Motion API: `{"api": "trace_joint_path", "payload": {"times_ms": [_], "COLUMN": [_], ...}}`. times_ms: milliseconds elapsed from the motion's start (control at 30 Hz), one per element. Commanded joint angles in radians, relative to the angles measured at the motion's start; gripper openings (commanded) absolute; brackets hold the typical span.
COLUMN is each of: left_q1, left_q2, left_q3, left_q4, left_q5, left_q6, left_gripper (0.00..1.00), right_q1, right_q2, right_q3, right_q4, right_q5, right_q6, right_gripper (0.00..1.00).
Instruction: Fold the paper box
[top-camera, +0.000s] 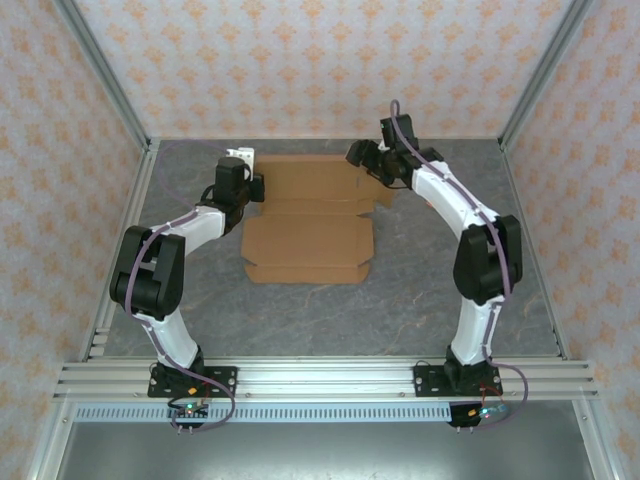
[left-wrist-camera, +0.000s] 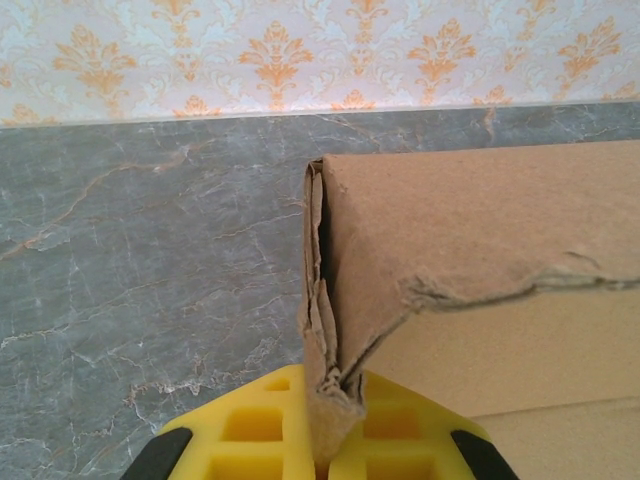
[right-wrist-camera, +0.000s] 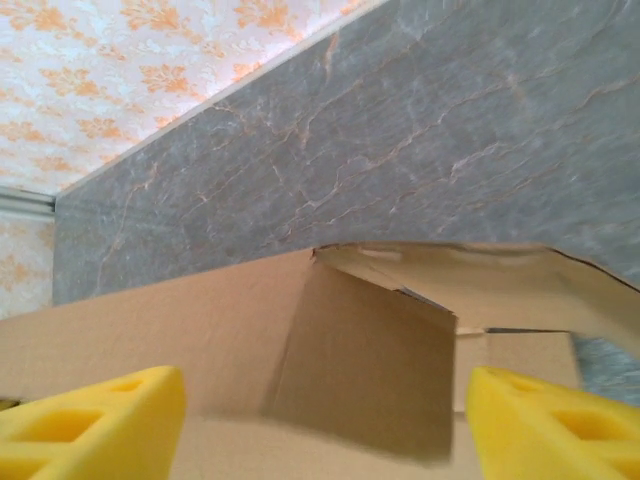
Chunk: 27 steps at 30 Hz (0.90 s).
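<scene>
We fold up the sides of the paper box (top-camera: 308, 238). Our left gripper (left-wrist-camera: 335, 445) pinches the left flap (left-wrist-camera: 328, 300); our right gripper (right-wrist-camera: 325, 425) is wide apart and should grab the right one.

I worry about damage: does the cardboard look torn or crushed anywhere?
Yes. The paper box shows a ragged tear across one flap, and its corner edge looks crumpled where the left hand pinches it.

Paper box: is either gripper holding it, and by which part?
The left gripper pinches the paper box by its folded-up left edge, near the torn corner. The right gripper is open, holding nothing.
</scene>
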<state>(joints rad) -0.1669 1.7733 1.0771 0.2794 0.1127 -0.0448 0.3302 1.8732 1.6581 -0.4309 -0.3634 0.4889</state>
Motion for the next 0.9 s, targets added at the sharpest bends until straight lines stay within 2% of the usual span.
{"api": "trace_joint_path", "payload": {"times_ms": [0, 167, 333, 533, 700, 867], "left_q1": [-0.003, -0.003, -0.002, -0.003, -0.003, -0.003], "left_q2": [-0.046, -0.050, -0.049, -0.049, -0.052, -0.049], "left_q3": [-0.006, -0.005, -0.002, -0.003, 0.000, 0.002], "left_q4": [0.032, 0.027, 0.029, 0.026, 0.022, 0.021], "left_q5": [-0.037, -0.037, -0.024, -0.018, -0.010, -0.007], "left_q6": [-0.014, -0.015, -0.025, -0.026, -0.027, -0.028], "left_gripper": [0.00, 0.00, 0.00, 0.00, 0.00, 0.00], "right_q1": [-0.007, -0.005, 0.022, 0.059, 0.063, 0.060], "right_q2": [-0.143, -0.274, -0.330, -0.239, -0.137, -0.042], "right_q3": [-0.039, -0.207, -0.463, -0.582, -0.576, -0.541], "right_q4": [0.007, 0.055, 0.226, 0.423, 0.502, 0.532], "right_q5": [0.077, 0.075, 0.068, 0.145, 0.221, 0.243], "right_q6": [-0.081, -0.113, -0.090, -0.055, -0.046, -0.029], "right_gripper": [0.78, 0.81, 0.80, 0.78, 0.73, 0.70]}}
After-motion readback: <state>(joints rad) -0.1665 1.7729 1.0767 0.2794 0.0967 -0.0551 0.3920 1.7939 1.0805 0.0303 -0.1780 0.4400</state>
